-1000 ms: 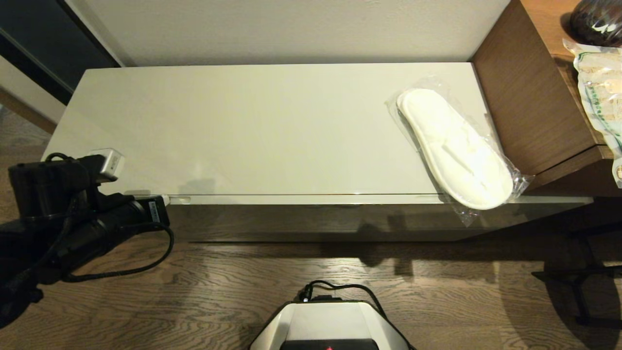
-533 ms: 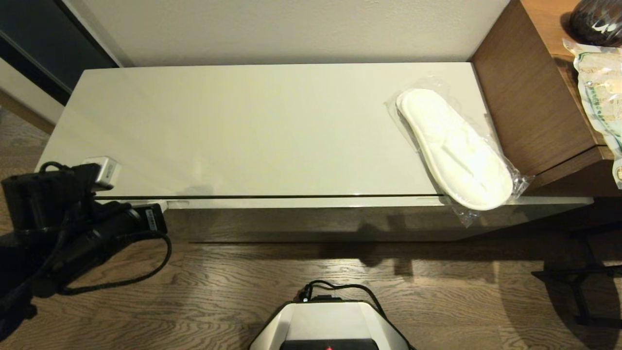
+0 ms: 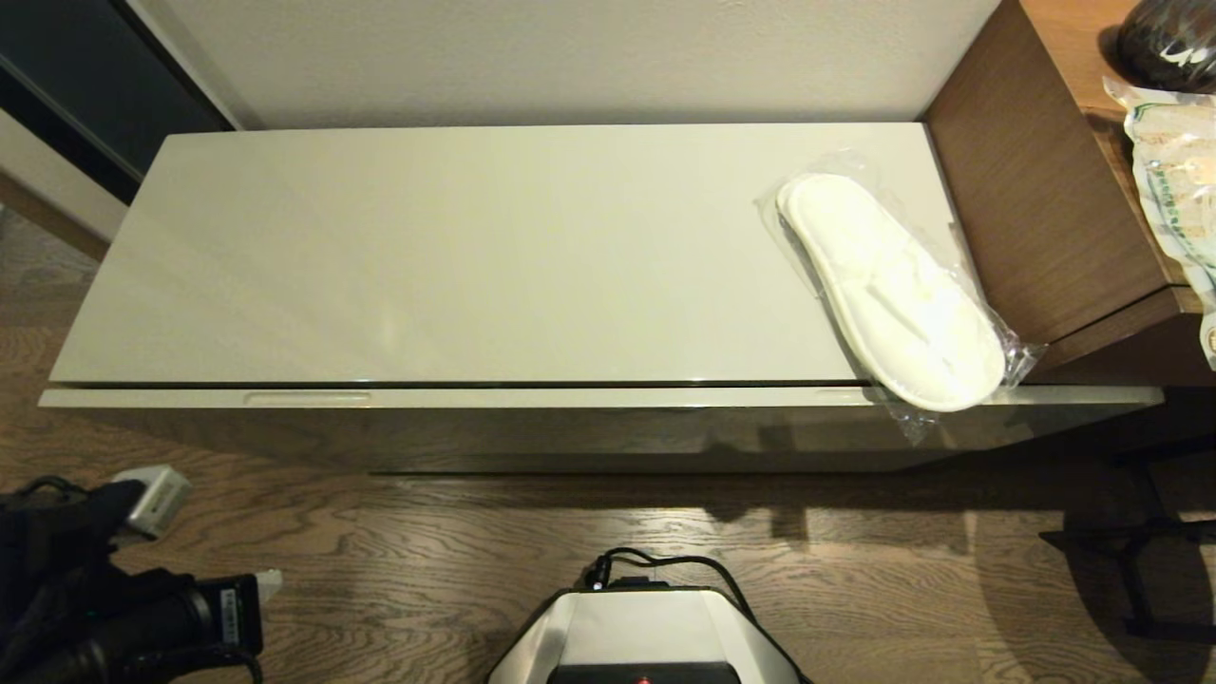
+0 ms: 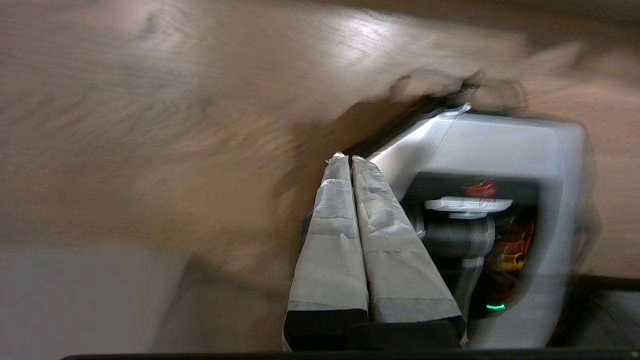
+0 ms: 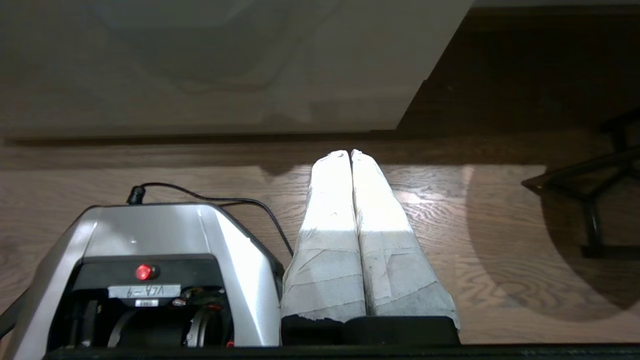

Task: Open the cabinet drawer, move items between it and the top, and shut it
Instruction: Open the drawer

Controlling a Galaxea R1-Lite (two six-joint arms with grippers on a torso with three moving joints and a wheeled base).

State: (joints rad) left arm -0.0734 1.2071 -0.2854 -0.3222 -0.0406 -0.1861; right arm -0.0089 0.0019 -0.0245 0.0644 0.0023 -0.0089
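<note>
The cabinet drawer (image 3: 608, 397) stands out by a thin crack, with a dark gap line under the front edge of the top (image 3: 475, 256). Its left handle slot (image 3: 306, 398) is bare. One bag of white slippers (image 3: 888, 285) lies slantwise on the right end of the top, its toe end overhanging the drawer edge. My left arm (image 3: 114, 608) hangs low over the floor at the lower left, well away from the cabinet. The left gripper (image 4: 350, 159) is shut and empty. My right gripper (image 5: 350, 152) is shut and empty over the floor beside the robot base, outside the head view.
The taller brown desk (image 3: 1035, 190) butts against the cabinet's right end and carries bagged goods (image 3: 1173, 180). The robot base (image 3: 646, 632) sits in front at the middle. Dark furniture legs (image 3: 1140, 560) stand on the wooden floor at the right.
The left gripper was at the left handle slot; a dark gap opened along the drawer's top edge. The left arm has since dropped away to the lower left. The slippers have not moved.
</note>
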